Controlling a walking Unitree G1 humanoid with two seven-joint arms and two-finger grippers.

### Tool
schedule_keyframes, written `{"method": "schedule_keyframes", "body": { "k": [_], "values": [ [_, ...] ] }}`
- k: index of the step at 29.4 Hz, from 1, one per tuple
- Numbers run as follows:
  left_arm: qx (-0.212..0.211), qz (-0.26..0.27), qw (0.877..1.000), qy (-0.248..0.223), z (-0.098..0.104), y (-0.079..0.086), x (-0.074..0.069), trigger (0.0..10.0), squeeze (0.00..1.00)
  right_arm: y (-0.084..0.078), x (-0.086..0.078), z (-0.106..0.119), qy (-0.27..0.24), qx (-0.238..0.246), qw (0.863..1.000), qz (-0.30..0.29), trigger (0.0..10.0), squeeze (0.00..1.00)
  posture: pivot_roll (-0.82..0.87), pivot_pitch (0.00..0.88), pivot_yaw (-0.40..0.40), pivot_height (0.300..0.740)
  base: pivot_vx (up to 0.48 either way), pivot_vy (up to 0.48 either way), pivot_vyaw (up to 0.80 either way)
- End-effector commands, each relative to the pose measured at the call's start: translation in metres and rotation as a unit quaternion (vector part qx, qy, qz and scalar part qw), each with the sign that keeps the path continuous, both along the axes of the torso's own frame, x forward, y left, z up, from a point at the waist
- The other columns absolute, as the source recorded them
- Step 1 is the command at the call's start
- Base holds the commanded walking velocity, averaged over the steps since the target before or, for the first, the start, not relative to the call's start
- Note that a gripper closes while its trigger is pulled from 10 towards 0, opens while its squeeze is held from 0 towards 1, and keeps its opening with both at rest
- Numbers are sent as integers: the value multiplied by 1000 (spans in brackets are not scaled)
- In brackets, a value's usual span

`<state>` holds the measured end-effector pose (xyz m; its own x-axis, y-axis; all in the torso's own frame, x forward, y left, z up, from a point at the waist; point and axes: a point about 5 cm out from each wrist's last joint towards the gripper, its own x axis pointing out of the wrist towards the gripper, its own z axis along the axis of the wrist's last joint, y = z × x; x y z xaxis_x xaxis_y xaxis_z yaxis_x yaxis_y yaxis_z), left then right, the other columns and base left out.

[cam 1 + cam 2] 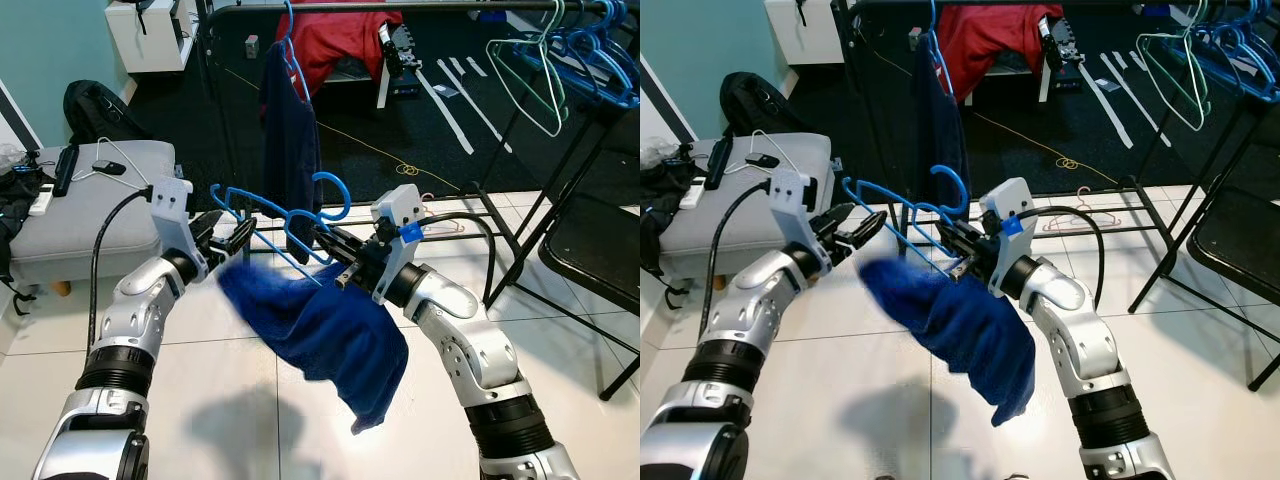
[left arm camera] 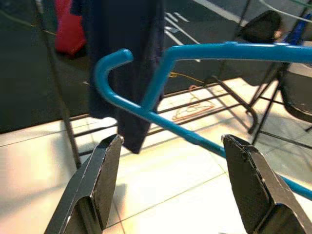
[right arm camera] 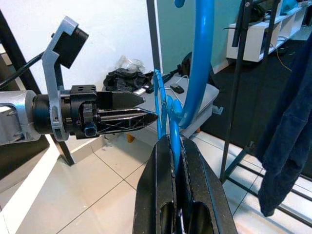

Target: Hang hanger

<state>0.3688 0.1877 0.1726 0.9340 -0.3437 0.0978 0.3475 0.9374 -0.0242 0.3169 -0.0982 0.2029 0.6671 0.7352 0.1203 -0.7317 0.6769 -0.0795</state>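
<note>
Carry step: right end effector (image 1: pixel 335 262) clamped on blue hanger (image 1: pixel 285 222) bearing blue towel (image 1: pixel 325 335); left end effector (image 1: pixel 228 238) apart, beside hanger's end. Next, probably: lift hook onto rail (image 1: pixel 400 8).

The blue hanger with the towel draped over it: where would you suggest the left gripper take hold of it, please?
Probably the bare shoulder end of the blue hanger, approached from the robot's left. That end juts clear of the blue towel toward the open left gripper, while the right gripper clamps near the hook.
</note>
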Motion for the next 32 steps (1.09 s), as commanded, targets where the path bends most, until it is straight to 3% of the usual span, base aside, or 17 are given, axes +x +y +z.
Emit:
{"method": "schedule_keyframes", "body": {
  "k": [1, 25, 27, 29, 31, 32],
  "values": [
    [19, 20, 1000, 7, -4, 8, -1, 10000, 0, 1, -3, 2, -8, 0, 1000, 2, 10000, 0, -51, 132, 52, 740, 0, 0, 0],
    [16, 24, 999, 18, -7, 7, 0, 10000, 0, 2, -1, 3, -13, -2, 1000, -4, 10000, 0, -44, 143, 61, 740, 0, 0, 0],
    [52, -50, 996, 50, -19, -3, -11, 10000, 0, -6, 14, 8, -23, 7, 997, -72, 10000, 0, -29, 149, 67, 740, 0, 0, 0],
    [52, -50, 996, 50, -19, -3, -11, 10000, 0, -6, 14, 8, -23, 7, 997, -72, 10000, 0, -29, 149, 67, 740, 0, 0, 0],
    [84, -129, 986, 70, -28, -16, -26, 10000, 0, -17, 30, 13, -25, 28, 989, -145, 10000, 0, -12, 157, 59, 740, 0, 0, 0],
    [84, -129, 986, 70, -28, -16, -26, 10000, 0, -17, 30, 13, -25, 28, 989, -145, 10000, 0, -12, 157, 59, 740, 0, 0, 0]
  ]
}}
